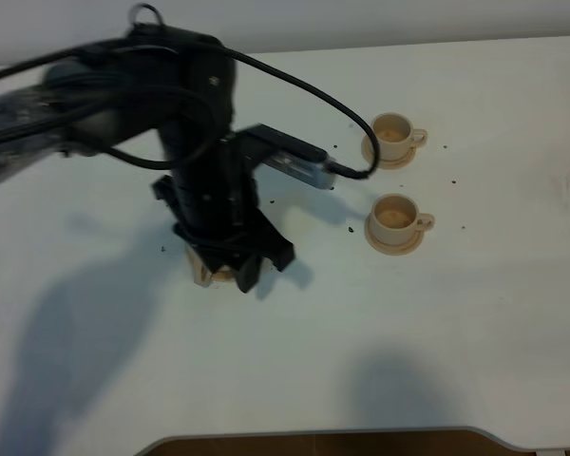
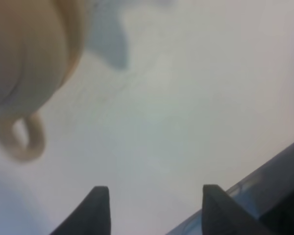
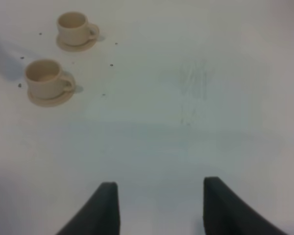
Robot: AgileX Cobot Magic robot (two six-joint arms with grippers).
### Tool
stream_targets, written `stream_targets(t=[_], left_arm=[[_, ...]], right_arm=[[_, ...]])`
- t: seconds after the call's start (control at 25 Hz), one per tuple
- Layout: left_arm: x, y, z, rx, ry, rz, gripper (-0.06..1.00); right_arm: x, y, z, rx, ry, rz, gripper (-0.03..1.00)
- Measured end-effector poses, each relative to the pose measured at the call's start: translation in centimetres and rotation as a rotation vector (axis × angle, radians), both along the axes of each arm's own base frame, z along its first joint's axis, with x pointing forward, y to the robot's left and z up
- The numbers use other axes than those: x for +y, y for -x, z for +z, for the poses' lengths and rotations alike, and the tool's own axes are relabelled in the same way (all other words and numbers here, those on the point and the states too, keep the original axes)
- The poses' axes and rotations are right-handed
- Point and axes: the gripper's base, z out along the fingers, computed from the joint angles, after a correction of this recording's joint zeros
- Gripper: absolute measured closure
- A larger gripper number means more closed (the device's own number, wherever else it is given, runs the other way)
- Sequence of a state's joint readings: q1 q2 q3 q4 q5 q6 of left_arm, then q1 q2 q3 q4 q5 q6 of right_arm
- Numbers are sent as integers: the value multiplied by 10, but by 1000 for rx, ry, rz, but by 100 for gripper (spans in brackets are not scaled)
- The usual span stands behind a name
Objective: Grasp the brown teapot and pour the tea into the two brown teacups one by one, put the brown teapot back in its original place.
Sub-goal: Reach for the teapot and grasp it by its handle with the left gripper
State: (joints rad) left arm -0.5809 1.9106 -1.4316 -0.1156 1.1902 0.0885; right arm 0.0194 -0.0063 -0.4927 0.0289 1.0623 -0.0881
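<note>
- The left arm [image 1: 123, 85] reaches in from the left edge of the desk [image 1: 475, 323] and bends down left of the middle. Its left claw [image 2: 157, 208] is released, fingers apart with only bare desk between them.
- The teapot [image 2: 24, 54] sits just beside that claw, not in it. Its loop handle [image 2: 27, 142] is on the side nearer the fingers, likely the part a grip would take. From above, the arm hides nearly all of it. Only a beige sliver [image 1: 207, 273] shows under the claw, and whether that is pot or saucer cannot be told.
- Right of the middle, toward the far edge, the far cup [image 1: 392, 133] and the near cup [image 1: 394, 217] stand upright on their saucers [image 1: 393, 249], one behind the other. Their handles face the right edge, leaving the mouths open to a spout coming from the left. Dark specks [image 1: 453, 180] dot the desk around them. Whether the cups hold tea cannot be told.
- The right claw [image 3: 159, 208] hangs released and empty, well apart from the cups, apparently out of the way of a one-arm pour.
</note>
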Motion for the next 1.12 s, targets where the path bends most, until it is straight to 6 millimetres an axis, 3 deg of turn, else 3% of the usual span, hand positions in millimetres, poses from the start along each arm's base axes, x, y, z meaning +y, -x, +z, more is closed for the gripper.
stream_targets(t=[0.2, 0.36, 0.64, 1.12], left_arm=[[34, 0, -3, 21, -49, 110, 51], [43, -3, -8, -5, -124, 112, 51], [37, -15, -30, 32, -157, 112, 51], [27, -34, -48, 43, -167, 127, 51]], right_arm=[[0, 0, 0, 0, 0, 0, 55], [0, 0, 0, 0, 0, 0, 55], [0, 0, 0, 0, 0, 0, 55], [0, 0, 0, 0, 0, 0, 55]])
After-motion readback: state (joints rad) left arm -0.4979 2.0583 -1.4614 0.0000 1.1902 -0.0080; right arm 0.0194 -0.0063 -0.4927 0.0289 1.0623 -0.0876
